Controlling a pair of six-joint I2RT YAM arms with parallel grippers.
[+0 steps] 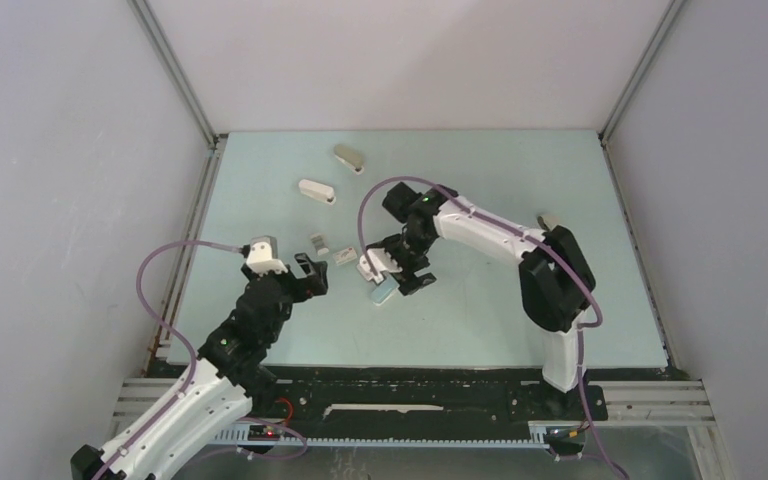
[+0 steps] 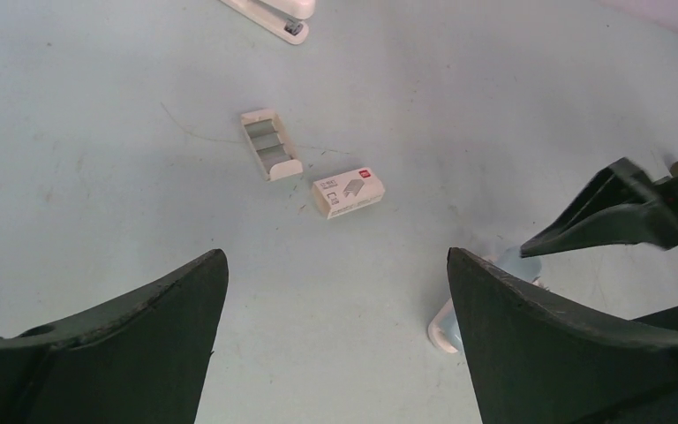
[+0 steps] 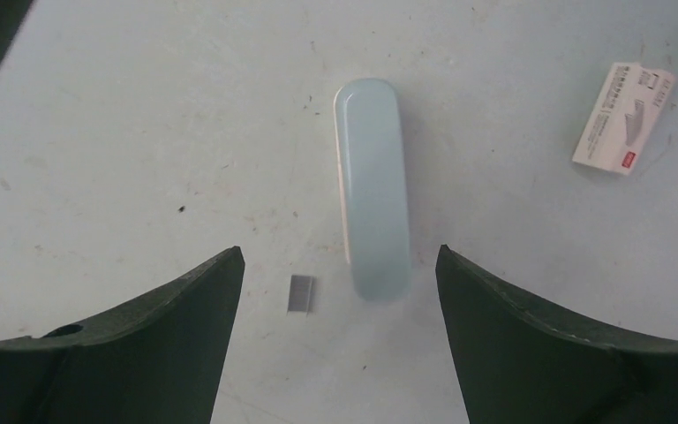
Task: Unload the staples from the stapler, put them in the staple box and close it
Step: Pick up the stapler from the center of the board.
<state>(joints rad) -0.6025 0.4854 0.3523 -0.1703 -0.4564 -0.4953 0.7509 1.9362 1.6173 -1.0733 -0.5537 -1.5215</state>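
A pale blue stapler (image 3: 372, 185) lies closed and flat on the table, between my right gripper's open fingers and reaching past their tips. A tiny grey block of staples (image 3: 301, 292) rests on the table just left of its near end. My right gripper (image 3: 337, 254) hovers above both, open and holding nothing. In the top view the stapler (image 1: 382, 291) pokes out beneath the right gripper (image 1: 400, 268). My left gripper (image 1: 312, 275) stands to its left, open and empty (image 2: 336, 253). One end of the stapler (image 2: 444, 329) shows beside the left gripper's right finger.
An open white tray with grey strips (image 2: 270, 144) and a white printed box (image 2: 347, 193) lie ahead of the left gripper. A white stapler (image 1: 317, 190) and a beige stapler (image 1: 349, 158) lie farther back. The metal frame rail (image 1: 200, 190) borders the table on the left.
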